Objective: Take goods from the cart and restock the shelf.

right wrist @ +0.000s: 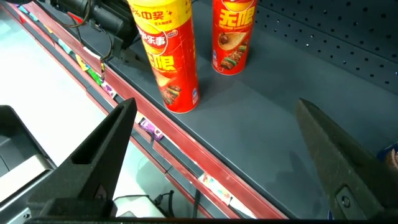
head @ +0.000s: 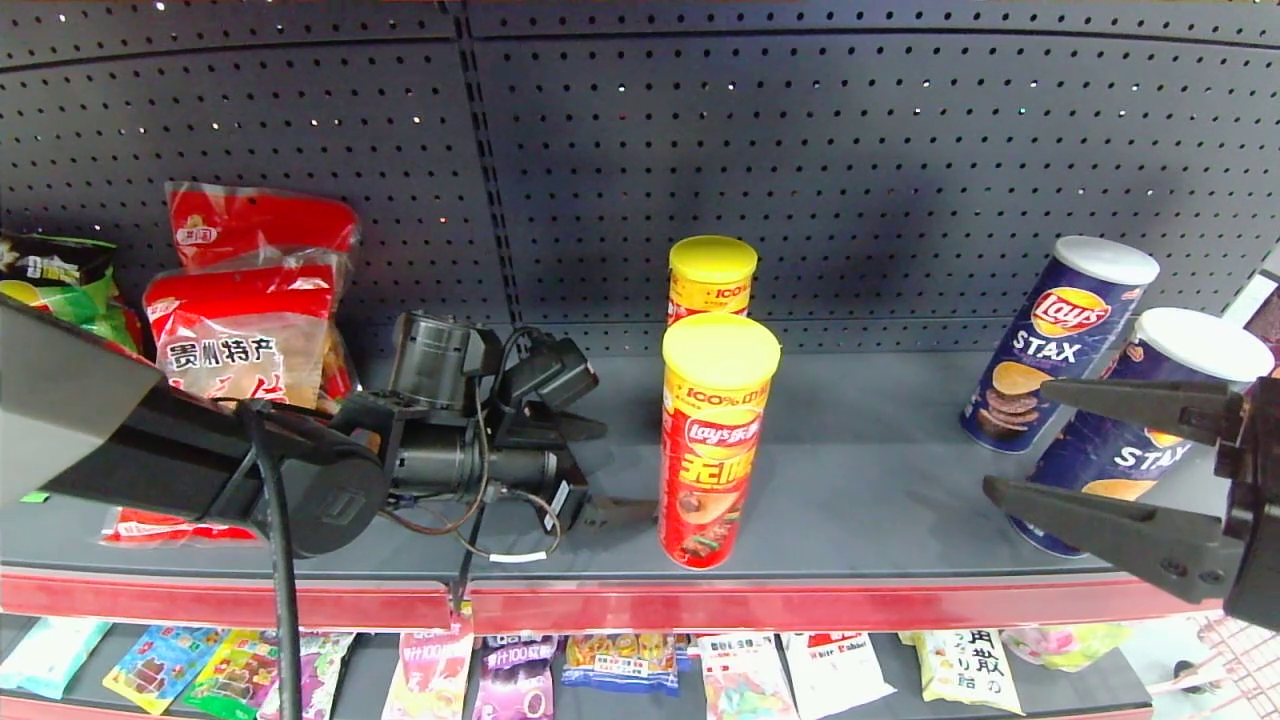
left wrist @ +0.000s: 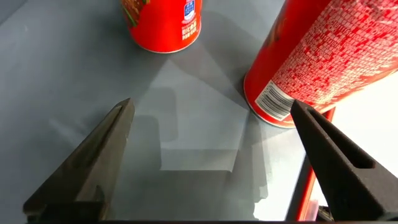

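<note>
Two red chip cans with yellow lids stand mid-shelf, the front one (head: pixel 714 440) near the shelf edge and the rear one (head: pixel 711 275) behind it. My left gripper (head: pixel 625 470) rests low over the shelf just left of the front can, open and empty. From the left wrist, that gripper (left wrist: pixel 211 106) spreads wide, with the front can (left wrist: pixel 323 56) by one finger and the rear can (left wrist: pixel 165 25) beyond. My right gripper (head: pixel 1015 440) hangs open and empty at the right, in front of two blue chip cans (head: pixel 1060 340). The right wrist view shows its gripper (right wrist: pixel 216 106) open and the red cans (right wrist: pixel 168 50) beyond it.
Red snack bags (head: pixel 240 300) and a green bag (head: pixel 60 290) crowd the shelf's left end. A red price rail (head: pixel 800 603) runs along the shelf front. Small candy bags (head: pixel 620 665) hang on the lower shelf. Bare grey shelf (head: pixel 870 470) lies between the red and blue cans.
</note>
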You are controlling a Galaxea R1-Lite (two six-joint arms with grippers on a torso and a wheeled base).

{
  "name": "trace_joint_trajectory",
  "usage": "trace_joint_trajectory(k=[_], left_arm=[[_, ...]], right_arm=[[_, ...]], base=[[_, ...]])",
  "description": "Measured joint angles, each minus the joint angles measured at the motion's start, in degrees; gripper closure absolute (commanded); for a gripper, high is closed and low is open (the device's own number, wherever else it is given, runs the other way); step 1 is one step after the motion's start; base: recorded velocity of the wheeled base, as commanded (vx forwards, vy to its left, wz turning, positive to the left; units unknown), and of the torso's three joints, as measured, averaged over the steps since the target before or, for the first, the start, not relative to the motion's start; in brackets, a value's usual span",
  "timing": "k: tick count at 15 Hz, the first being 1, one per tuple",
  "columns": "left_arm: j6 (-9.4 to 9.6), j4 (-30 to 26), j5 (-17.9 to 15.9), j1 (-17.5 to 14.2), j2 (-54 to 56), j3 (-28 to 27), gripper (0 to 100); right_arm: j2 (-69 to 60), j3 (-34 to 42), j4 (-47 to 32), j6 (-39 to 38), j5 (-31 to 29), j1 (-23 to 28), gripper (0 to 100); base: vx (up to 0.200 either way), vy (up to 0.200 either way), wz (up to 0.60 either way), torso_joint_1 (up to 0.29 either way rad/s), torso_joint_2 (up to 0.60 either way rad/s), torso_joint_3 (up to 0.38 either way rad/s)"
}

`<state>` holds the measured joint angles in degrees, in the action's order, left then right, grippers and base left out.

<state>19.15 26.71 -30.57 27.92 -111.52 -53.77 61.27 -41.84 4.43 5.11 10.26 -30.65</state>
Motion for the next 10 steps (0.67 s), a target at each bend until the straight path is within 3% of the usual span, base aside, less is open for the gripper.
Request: trace_joint_trajectory(k=[3,7,8,10], left_arm=[[0.06,0.0,0.12,-0.88,1.24,2.4,0],[-0.41,-0.13,1.97,-4.41,9.31,9.87,0],[-1.37,-0.17,3.54,-5.46,13.46,12.4,0],[-5.58,-0.6,8.92,-6.84,23.52,17.77,0]], right_arm=[[-0.13,0.46,-0.09,-0.02,-0.09,0.35,0],[-2.21,3.23,0.02,0.09,-1.1,1.49,0],[-4.05,5.02,-0.05,0.24,-2.55,1.6,0],[-9.45,8.61,-0.6,0.39,-6.41,1.73,0]], base=[[0.0,0.0,0.0,0.0,0.0,0.0],[0.0,0.0,0.0,0.0,0.0,0.0],[0.0,0.0,0.0,0.0,0.0,0.0],[0.0,0.0,0.0,0.0,0.0,0.0]])
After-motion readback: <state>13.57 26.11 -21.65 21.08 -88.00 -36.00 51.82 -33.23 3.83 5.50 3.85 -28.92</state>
